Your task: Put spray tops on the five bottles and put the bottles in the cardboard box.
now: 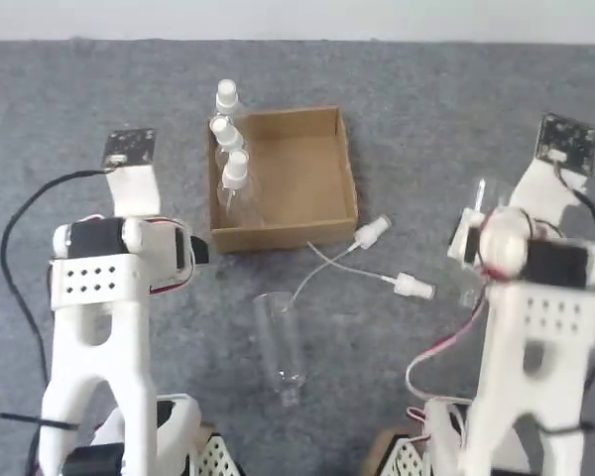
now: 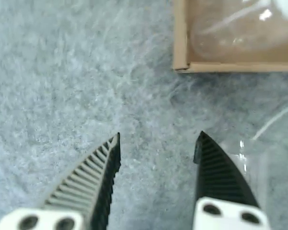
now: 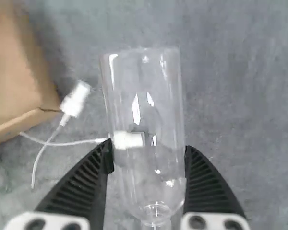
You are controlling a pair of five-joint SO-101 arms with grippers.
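Grey carpet (image 1: 426, 149), right end effector (image 3: 148, 147) clasping bottle (image 3: 144, 86)

A grey fuzzy mat (image 1: 426, 119) is covering the table; a cardboard box (image 1: 278, 238) is sitting on it; a clear bottle (image 1: 281, 342) with no top is lying on its side in front of the box; two white spray tops (image 1: 370, 233) (image 1: 414, 287) with thin tubes are lying near the box's front corner.

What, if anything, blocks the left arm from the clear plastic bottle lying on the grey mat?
Probably nothing, so yes: the left gripper hangs open and empty over bare grey mat beside the clear plastic bottle, which lies apart from the brown cardboard box.
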